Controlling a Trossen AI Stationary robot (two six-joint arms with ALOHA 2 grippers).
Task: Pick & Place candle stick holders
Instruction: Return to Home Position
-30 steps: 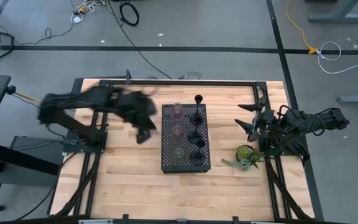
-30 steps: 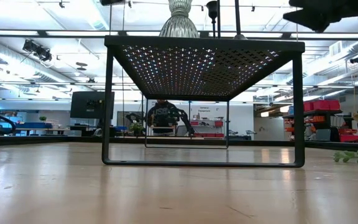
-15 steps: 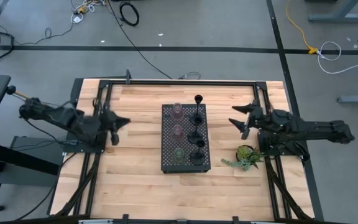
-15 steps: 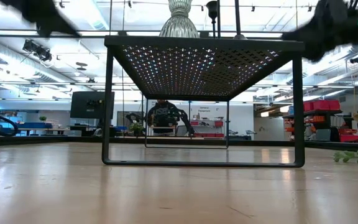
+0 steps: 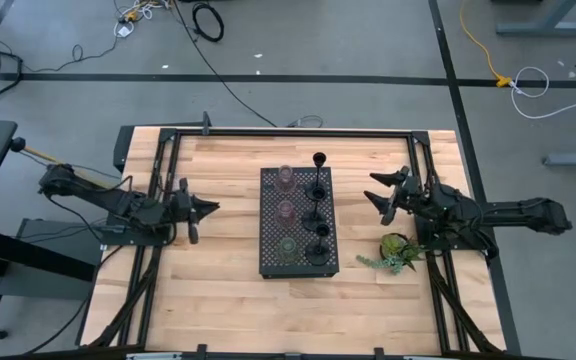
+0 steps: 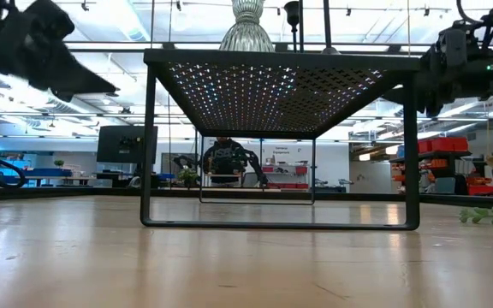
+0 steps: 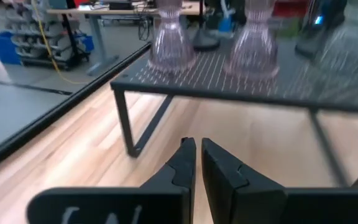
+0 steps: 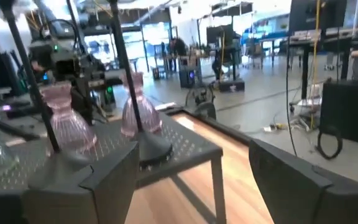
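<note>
A black perforated tray (image 5: pixel 273 228) stands at the table's middle. On its left side stand three tinted glass cups (image 5: pixel 286 177), (image 5: pixel 286 211), (image 5: pixel 286 245). On its right side stand several black candle stick holders (image 5: pixel 317 190) on their round bases; one knob (image 5: pixel 319 159) stands past the far edge. My left gripper (image 5: pixel 211 208) is shut and empty, left of the tray, pointing at it; its wrist view (image 7: pixel 195 163) shows two pinkish cups (image 7: pixel 171 45). My right gripper (image 5: pixel 380 192) is open and empty, right of the tray; its wrist view (image 8: pixel 191 180) shows stems (image 8: pixel 120 57) and cups (image 8: pixel 63 119).
A small green plant sprig (image 5: pixel 396 252) lies on the table right of the tray, just near of my right arm. Black frame rails (image 5: pixel 298 133) run along the table's far, left and right sides. Bare wood (image 5: pixel 268 310) lies near of the tray.
My left gripper has drawn back from beside the tray toward the table's left edge, then come a little way back toward the tray, lower than before. My right gripper has come down and gone slightly toward the tray. The tray and holders have stayed put.
</note>
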